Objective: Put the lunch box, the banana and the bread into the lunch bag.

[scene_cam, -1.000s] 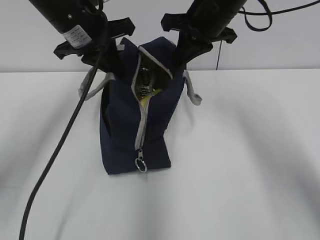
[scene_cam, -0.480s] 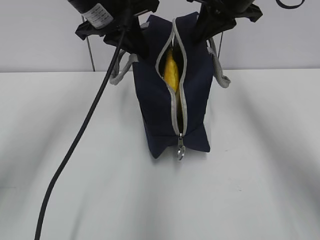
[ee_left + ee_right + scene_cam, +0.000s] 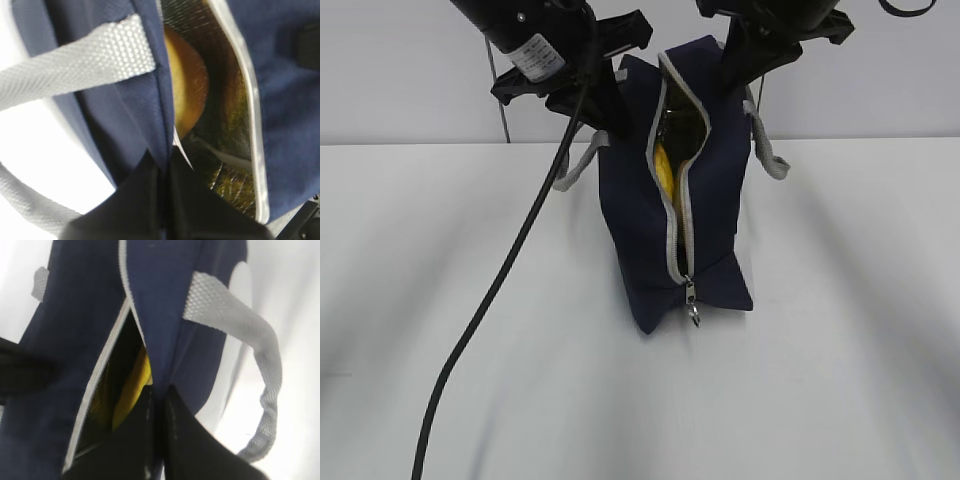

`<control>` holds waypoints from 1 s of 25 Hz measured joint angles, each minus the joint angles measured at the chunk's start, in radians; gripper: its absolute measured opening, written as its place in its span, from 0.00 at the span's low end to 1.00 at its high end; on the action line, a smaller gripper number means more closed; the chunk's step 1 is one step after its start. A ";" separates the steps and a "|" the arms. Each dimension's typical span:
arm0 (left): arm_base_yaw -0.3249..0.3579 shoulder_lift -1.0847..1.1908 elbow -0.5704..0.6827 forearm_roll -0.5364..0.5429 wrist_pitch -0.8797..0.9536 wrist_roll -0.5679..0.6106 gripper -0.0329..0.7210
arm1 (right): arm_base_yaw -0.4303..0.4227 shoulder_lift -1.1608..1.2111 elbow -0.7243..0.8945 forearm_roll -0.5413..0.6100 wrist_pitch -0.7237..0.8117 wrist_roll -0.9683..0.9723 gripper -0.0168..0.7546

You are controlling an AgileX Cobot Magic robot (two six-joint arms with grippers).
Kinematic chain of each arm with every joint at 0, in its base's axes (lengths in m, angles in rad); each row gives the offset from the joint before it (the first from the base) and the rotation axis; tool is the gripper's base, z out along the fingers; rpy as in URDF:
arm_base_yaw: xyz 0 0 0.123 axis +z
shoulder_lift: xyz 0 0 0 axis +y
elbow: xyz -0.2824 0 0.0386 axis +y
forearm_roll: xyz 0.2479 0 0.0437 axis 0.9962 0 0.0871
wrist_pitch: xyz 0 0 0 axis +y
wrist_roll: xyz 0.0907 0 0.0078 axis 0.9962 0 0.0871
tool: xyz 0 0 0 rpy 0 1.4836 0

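I observe the lunch bag (image 3: 705,215) upright near the far middle of the white table (image 3: 840,340), its zipper (image 3: 678,215) open along the upper part, the ring pull (image 3: 694,318) hanging low at the near end. My left gripper (image 3: 610,125) is at the bag's upper left edge; in the left wrist view its two dark fingers (image 3: 145,200) stand pressed together with the navy fabric edge pinched between them. My right gripper (image 3: 735,85) is at the upper right edge; in the right wrist view its jaws are likewise closed narrow on the fabric rim. I note the banana (image 3: 664,163) showing yellow inside the opening, and the bread (image 3: 187,95) lying against the silver foil lining (image 3: 235,125) just behind the left rim. The grey strap handles (image 3: 767,150) hang on both sides. I cannot see the lunch box in any view. A black cable (image 3: 485,320) trails from the left arm across the table
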 joint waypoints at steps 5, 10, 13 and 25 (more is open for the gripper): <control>-0.008 0.010 -0.002 -0.002 -0.004 0.000 0.04 | 0.000 0.000 0.007 -0.030 0.001 0.000 0.02; -0.008 0.030 -0.002 -0.002 -0.023 0.000 0.04 | 0.000 0.006 0.062 -0.044 -0.007 0.000 0.02; -0.008 0.044 -0.002 -0.002 -0.032 0.000 0.04 | 0.000 0.031 0.068 -0.044 -0.010 0.000 0.02; -0.008 0.048 -0.002 0.034 -0.035 -0.002 0.45 | 0.000 0.053 0.070 -0.020 -0.015 0.000 0.51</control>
